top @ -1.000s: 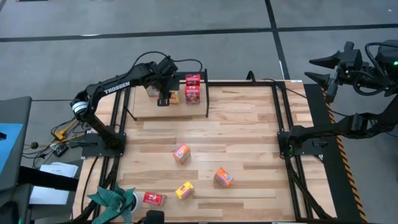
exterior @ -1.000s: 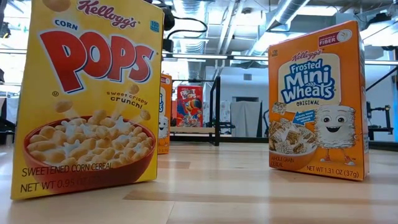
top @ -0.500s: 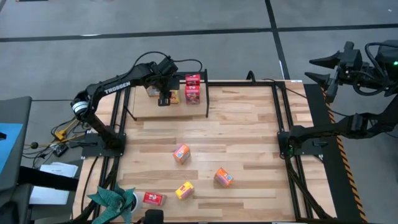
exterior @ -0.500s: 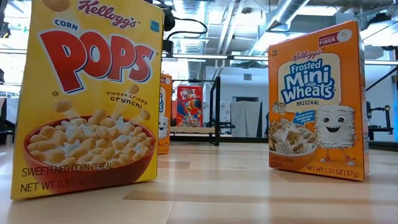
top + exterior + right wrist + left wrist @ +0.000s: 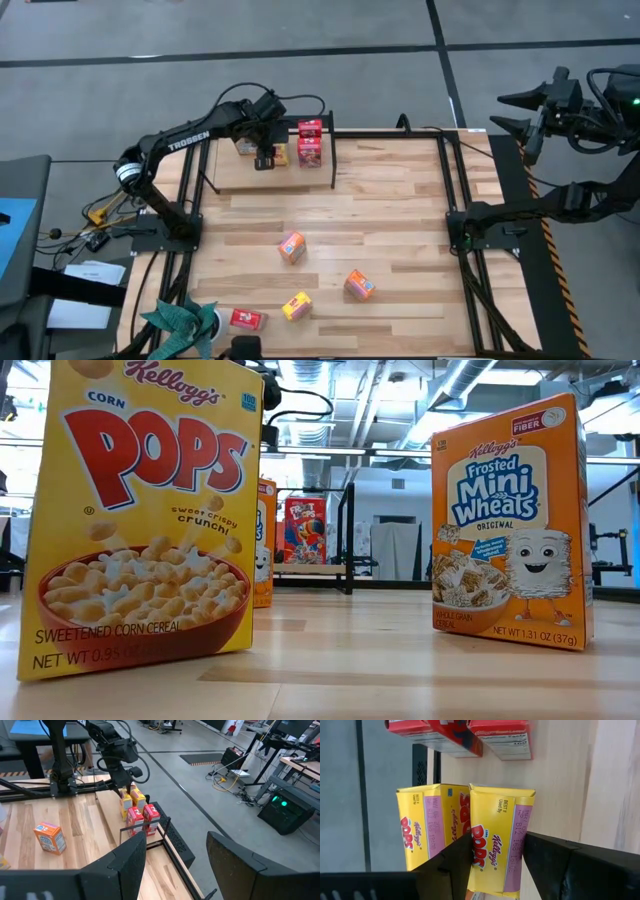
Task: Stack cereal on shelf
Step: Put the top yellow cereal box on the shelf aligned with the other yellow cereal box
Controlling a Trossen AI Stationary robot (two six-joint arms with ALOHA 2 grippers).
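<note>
The left end effector point(image 5: 492, 870) grips a yellow Corn Pops box point(image 5: 497, 845) on the shelf point(image 5: 232, 170), beside a second Pops box point(image 5: 427, 827) and near red boxes point(image 5: 310, 143). Light, crushable card: pinch the broad faces gently. The right end effector point(image 5: 175, 865) is parked off the desk point(image 5: 400, 230), spread, far from the shelf.

On the shelf point(image 5: 235, 172) at the table's point(image 5: 400, 210) far left corner: boxes point(image 5: 309, 143) side by side, left gripper point(image 5: 264, 158) over them. Mid-table: a box point(image 5: 291, 246); right of and nearer than it, another point(image 5: 359, 285). Near edge: two more point(image 5: 296, 305), point(image 5: 247, 319). Right gripper point(image 5: 520, 110) off beyond the far right corner.
</note>
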